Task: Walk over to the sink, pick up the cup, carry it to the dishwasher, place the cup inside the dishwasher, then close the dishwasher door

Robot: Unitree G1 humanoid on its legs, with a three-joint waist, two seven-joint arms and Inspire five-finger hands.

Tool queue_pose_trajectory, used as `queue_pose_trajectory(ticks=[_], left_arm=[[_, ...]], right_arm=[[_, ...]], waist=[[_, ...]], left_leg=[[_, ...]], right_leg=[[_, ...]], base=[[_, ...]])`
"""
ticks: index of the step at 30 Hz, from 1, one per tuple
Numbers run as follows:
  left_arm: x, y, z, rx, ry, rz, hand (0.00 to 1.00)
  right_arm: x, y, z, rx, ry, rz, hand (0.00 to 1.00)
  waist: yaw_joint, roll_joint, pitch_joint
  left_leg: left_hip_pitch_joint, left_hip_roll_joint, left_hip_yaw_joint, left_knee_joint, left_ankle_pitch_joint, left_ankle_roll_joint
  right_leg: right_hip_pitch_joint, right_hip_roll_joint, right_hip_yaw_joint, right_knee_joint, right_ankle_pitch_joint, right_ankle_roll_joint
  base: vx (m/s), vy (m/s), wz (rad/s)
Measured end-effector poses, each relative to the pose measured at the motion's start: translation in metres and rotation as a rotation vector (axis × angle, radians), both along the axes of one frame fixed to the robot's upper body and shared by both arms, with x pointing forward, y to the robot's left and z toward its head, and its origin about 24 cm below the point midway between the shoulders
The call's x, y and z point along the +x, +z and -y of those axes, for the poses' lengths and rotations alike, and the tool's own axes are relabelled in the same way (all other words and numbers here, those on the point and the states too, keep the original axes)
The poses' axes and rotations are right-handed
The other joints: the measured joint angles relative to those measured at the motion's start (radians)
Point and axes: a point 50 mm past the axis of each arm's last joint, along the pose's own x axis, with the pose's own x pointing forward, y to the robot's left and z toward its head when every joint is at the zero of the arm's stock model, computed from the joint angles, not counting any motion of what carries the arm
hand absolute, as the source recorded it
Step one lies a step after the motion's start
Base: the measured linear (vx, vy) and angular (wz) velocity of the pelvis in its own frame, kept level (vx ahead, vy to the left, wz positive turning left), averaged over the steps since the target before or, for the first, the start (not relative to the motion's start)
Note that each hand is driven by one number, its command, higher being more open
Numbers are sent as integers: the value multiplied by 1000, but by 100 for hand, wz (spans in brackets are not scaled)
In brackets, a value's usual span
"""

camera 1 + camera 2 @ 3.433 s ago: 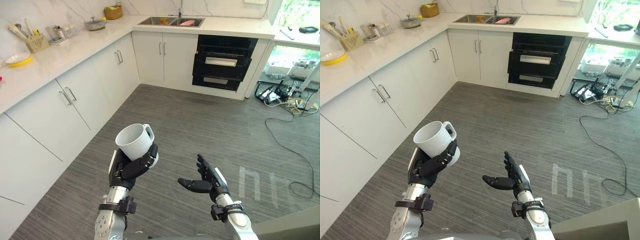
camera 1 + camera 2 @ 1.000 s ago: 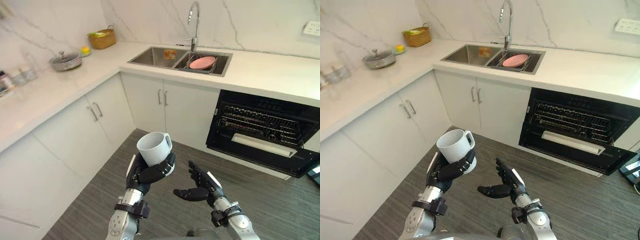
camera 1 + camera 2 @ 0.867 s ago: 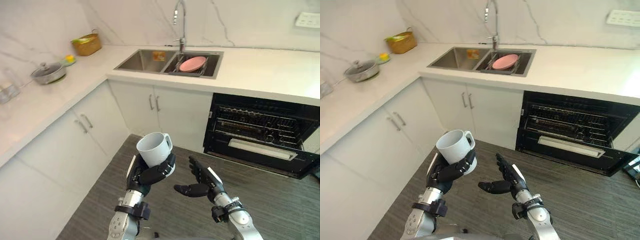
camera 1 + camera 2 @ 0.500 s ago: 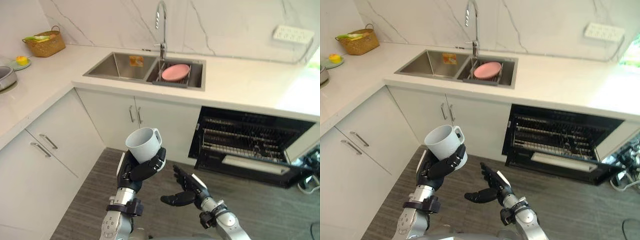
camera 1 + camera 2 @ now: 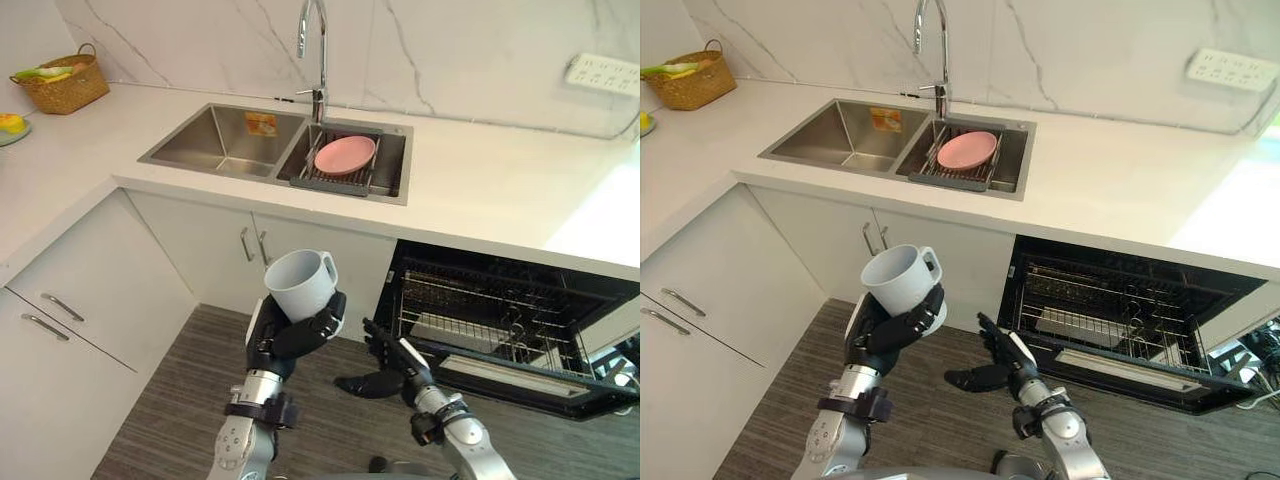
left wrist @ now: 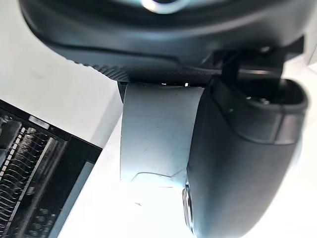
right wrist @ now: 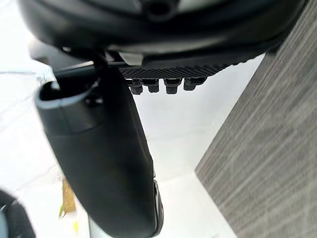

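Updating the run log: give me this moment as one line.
left hand: shut on cup | right hand: open, empty | dishwasher: open

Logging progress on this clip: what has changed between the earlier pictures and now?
The camera has moved closer to the dishwasher, so the whole view shifted; no kitchen item moved. The left hand still grips the white cup mouth up, the right hand stays open and empty, and the dishwasher is still open.

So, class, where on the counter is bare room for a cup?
The counter right of the sink, below the socket, is bare. The left basin is empty; the right one holds a pink plate. A basket crowds the far left.
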Motion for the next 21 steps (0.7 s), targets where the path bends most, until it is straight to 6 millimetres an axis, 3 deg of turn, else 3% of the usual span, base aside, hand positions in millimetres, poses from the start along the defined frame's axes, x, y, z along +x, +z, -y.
queue_pose_trajectory(ticks=[3,10,11,21], left_arm=[[-1,-1,-3,18,-7,-3,0],[-4,-6,-8,36,-5,-17,0],[-6,-11,-13,41,27,-25,0],[-5,-9,-12,36,13,-12,0]], right_arm=[[2,1,5,-8,-31,9,100],[2,0,-4,21,-19,4,100],[4,1,-7,21,-11,11,100],[0,-1,-11,39,-23,-1,100]], waist=[[1,0,0],[5,-3,0],[18,-10,-33],[17,-7,-64]], left_leg=[[-3,-6,9,-42,29,2],[-25,-14,9,-52,48,17],[-38,-26,13,-53,60,26],[-21,-28,11,-79,71,25]], right_leg=[[12,-2,-20,-45,23,2],[42,1,-37,-142,93,0],[72,7,-33,-226,155,-4],[86,3,-39,-239,158,-1]], base=[[-3,-12,20],[-81,10,10],[0,0,0],[3,0,1]])
